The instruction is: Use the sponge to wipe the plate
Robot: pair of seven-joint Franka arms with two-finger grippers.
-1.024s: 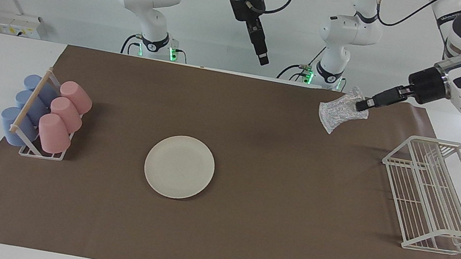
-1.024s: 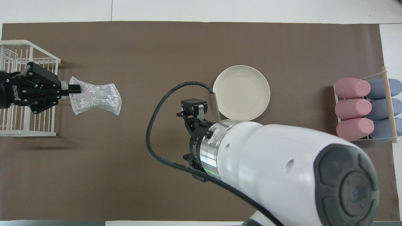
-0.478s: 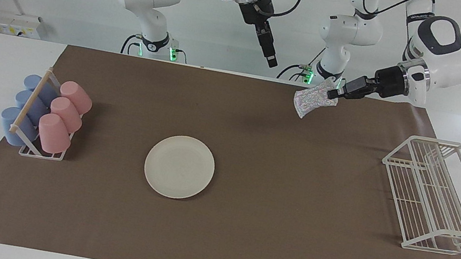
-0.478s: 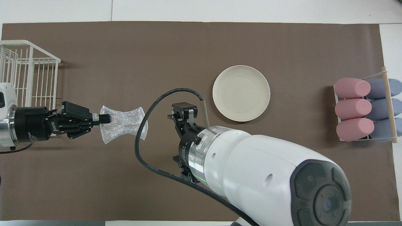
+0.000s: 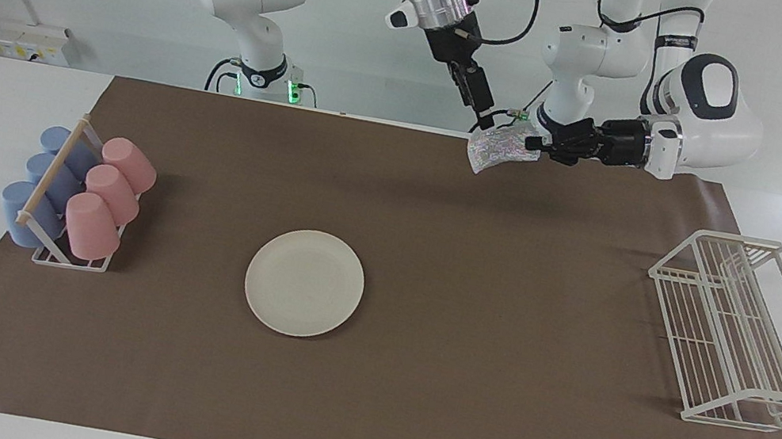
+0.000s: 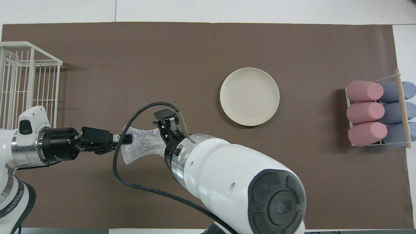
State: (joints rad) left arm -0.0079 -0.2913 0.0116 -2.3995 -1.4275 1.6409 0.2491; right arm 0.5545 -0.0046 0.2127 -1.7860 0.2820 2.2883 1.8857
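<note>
- Sponge (image 5: pixel 497 150) carried from the wire rack (image 5: pixel 741 330) toward the right gripper (image 5: pixel 488 118), whose jaws stand open just beside it.
- Left gripper (image 5: pixel 533 145): jaws clamped on sponge; plate (image 5: pixel 304 282) well apart, unobstructed on the surface.

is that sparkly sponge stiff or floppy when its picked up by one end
Probably fairly stiff: the sponge, pinched at one end by the left claw, stays nearly straight out to its free end in the facing view. It looks light, since a narrow pinch carries it. Likely springy too: in the overhead view its waisted shape holds rather than crumpling.
</note>
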